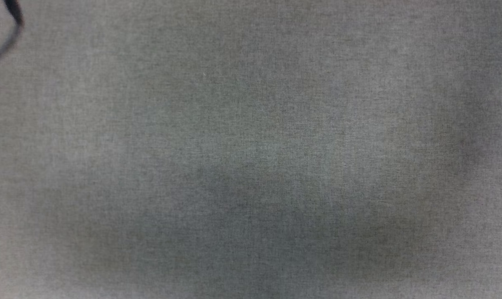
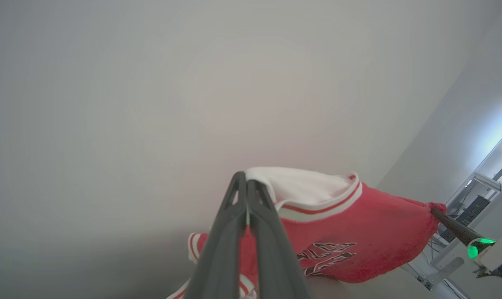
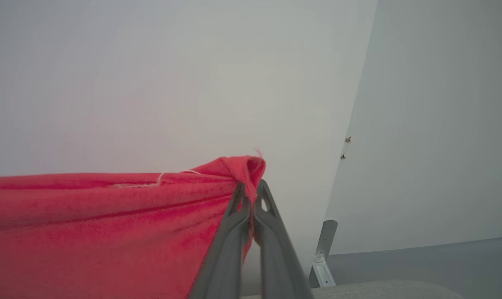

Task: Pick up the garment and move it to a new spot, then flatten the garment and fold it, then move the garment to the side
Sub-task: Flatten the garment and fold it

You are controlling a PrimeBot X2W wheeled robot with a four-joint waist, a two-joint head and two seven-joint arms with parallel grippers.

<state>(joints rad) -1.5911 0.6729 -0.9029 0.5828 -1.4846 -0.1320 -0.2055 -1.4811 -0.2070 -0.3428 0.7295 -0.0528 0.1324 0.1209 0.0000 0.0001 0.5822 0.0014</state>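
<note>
Left gripper [image 2: 246, 185]: jaws pressed together, pinching the jersey [image 2: 358, 232] at its white, stripe-trimmed edge.
Right gripper [image 3: 251, 193]: jaws closed on a red corner of the jersey.
Jersey: slung between both grippers, lower right of the left wrist view; lettering partly hidden behind the fingers, bottom cut off.
Grey surface [image 1: 251, 149]: head view; dark blurred curve [image 1: 14, 16] at upper left, unidentifiable.

A: Head camera?
B: Close on a grey woven surface [image 1: 251, 149], facing down.
A: Wrists?
B: One looks along the left fingers [image 2: 271, 249], one along the right fingers [image 3: 230, 249]; both face a pale wall [image 2: 151, 83]; both share the garment [image 2: 379, 232], right of the former, left of the latter.
</note>
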